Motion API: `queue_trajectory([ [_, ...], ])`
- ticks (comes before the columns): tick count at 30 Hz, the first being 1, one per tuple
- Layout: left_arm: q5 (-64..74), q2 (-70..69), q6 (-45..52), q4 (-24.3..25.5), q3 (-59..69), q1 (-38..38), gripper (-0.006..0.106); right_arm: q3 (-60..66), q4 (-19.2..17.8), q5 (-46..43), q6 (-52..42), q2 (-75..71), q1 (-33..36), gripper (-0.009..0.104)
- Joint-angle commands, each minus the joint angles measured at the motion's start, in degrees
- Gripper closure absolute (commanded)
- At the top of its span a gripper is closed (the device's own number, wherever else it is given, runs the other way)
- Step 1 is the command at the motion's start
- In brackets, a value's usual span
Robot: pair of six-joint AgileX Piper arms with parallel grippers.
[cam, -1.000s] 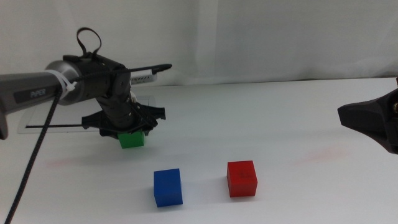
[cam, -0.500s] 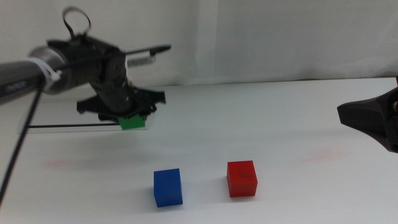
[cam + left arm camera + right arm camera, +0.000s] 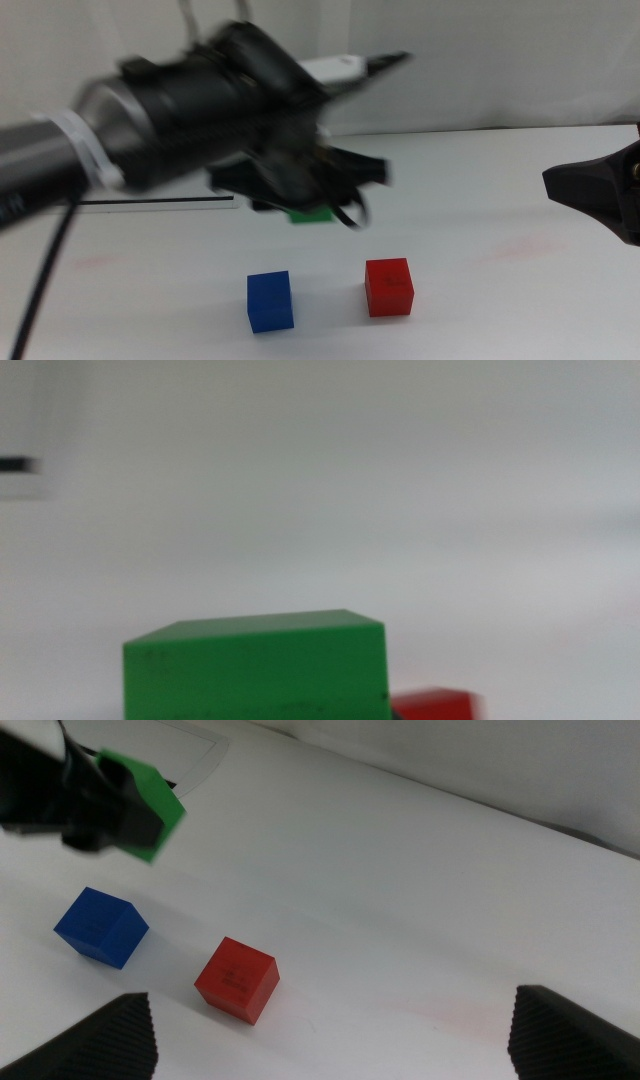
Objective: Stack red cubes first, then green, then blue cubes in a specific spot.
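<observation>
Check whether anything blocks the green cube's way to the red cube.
Nothing visible does. The left tool holds the green cube in the air; bare table lies between it and the red cube. The blue cube sits aside.

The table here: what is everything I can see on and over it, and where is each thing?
green cube: one, bright green, held off the table in the left arm's fingers, behind the other two cubes.
blue cube: one, deep blue, on the table near the front, left of the red one and apart from it.
red cube: one, bright red, on the table near the front, nothing stacked on it yet.
table: one, white, with a thin dark line marked at its left side.
left gripper: one, dark, blurred, shut on the green cube above the table's middle.
right gripper: one, dark, open, waiting at the right edge.
</observation>
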Motion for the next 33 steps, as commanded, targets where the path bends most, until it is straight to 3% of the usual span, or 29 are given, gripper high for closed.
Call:
queue_trajectory([
  [1,-0.2,0.0,-6.8,1.8,-0.3,-4.8,0.103,0.3,-0.3,0.4,-0.6,-0.3,-0.3,0.001],
  [10,-2.0,3.9,-15.5,2.4,-3.1,-12.2,0.103,0.3,-0.3,4.1,-3.6,-0.3,-0.3,0.001],
  [33,0.0,12.7,-19.8,0.8,-7.9,-12.7,0.103,0.3,-0.2,4.4,-4.6,-0.3,-0.3,0.001],
])
